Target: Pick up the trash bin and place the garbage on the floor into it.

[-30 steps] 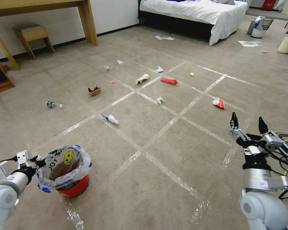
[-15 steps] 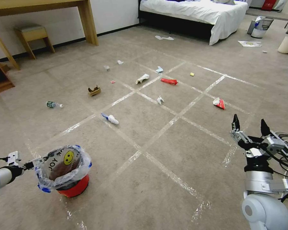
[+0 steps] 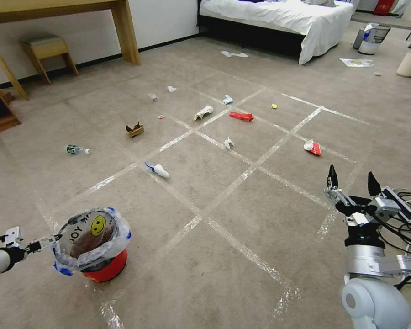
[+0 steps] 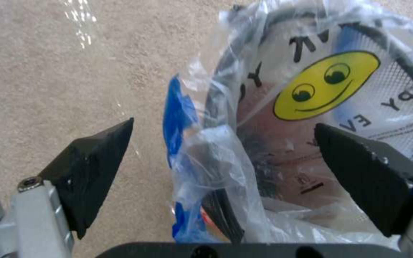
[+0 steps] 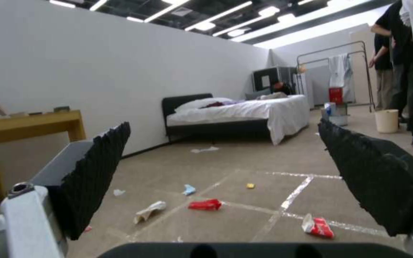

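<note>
I have the left gripper (image 4: pixel 223 143) spread wide astride the trash bin (image 3: pixel 96 249) rim to clamp it, while the right gripper (image 3: pixel 350 179) waits open and empty, clear of the garbage (image 3: pixel 241 116).

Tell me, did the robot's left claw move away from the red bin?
Yes. The left gripper pulled back toward the picture's left edge and now sits open at the trash bin rim; the bin stayed put.

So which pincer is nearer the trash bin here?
Left. The left pincer is open astride the trash bin rim; the right pincer is open, raised far across the floor.
</note>
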Controlling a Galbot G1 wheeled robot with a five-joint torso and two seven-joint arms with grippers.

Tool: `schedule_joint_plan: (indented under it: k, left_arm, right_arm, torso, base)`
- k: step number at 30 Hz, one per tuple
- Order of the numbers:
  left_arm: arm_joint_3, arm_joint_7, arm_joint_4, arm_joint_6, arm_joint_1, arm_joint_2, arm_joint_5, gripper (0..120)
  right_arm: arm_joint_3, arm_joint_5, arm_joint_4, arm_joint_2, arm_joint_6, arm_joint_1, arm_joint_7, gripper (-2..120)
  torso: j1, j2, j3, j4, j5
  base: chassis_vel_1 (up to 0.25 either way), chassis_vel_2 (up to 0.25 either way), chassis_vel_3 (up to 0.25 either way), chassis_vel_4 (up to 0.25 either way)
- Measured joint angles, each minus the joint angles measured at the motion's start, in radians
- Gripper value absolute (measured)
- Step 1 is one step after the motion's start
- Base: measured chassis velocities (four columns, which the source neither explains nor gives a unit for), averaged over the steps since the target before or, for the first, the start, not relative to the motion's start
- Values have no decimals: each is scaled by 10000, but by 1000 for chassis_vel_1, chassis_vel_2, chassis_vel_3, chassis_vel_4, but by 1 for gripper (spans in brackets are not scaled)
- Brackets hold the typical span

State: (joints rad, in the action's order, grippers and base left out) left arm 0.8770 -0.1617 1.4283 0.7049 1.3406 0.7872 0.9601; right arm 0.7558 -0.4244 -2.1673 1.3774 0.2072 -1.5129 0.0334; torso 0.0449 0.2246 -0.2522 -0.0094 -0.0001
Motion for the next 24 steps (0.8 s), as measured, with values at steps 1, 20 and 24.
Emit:
schedule_joint_plan:
  k: [1, 20, 24]
  left_arm:
    - [-12, -1, -6, -2, -4, 41, -34, 100]
    - [-273, -341, -1113, -197, -621, 506, -726, 100]
    - [-408, -300, -1093, -175, -787, 578, -742, 100]
  right_arm:
    - [-12, 1, 11, 0, 0, 5, 0, 100]
    - [-123, -53, 307, -140, -60, 239, 16, 100]
    - [-122, -56, 311, -141, -64, 256, 18, 100]
  torso:
    - [0, 0, 0, 1, 1]
    - [0, 0, 1, 1, 1]
    - [0, 0, 1, 2, 1]
  base:
    - [0, 0, 0, 0]
    - [0, 0, 0, 0]
    - [0, 0, 0, 0]
